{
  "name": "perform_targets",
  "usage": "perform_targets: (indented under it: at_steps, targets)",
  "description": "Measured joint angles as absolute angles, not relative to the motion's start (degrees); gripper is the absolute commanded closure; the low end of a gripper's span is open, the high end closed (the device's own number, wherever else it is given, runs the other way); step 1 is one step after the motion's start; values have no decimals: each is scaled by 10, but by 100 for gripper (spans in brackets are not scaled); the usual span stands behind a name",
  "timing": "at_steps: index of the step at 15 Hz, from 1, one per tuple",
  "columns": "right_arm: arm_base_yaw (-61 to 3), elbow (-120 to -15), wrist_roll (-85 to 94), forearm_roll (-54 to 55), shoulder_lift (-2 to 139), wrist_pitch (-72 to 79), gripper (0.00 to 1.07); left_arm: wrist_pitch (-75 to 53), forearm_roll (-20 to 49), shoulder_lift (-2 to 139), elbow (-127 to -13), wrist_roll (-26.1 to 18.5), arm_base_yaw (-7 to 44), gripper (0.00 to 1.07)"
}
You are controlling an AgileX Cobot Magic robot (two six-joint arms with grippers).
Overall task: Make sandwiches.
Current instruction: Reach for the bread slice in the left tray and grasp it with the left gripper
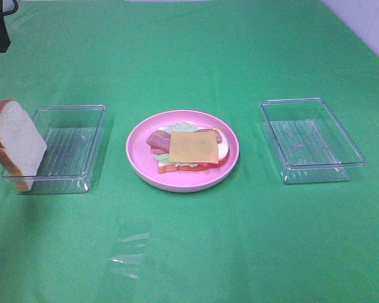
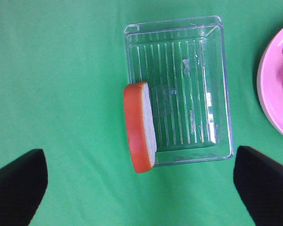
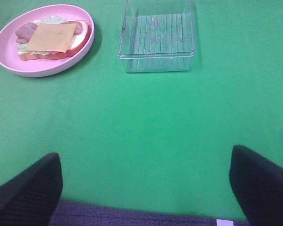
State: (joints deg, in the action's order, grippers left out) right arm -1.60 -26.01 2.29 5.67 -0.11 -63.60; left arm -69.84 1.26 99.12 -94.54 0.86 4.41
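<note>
Top bread slice [image 2: 140, 127] leans on left tray [image 2: 212, 89] rim, probably tippy; both grippers spread, empty; could topple.

On my worktop [image 1: 189, 252], the plate [image 1: 139, 158] lies at centre, bearing the open sandwich [image 1: 191, 147]. One tray [image 1: 82, 136] lies to its left, another tray [image 1: 311, 140] to its right. A bread slice [image 1: 16, 144] stands on edge against the left tray's near left corner.
</note>
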Motion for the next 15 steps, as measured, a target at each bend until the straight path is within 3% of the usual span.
perform_targets:
  at_steps: [15]
  targets:
    - [-16, -260, 23, 57, -1, -636, 16, -697, 25, 1180, -940, 0, 44, 6]
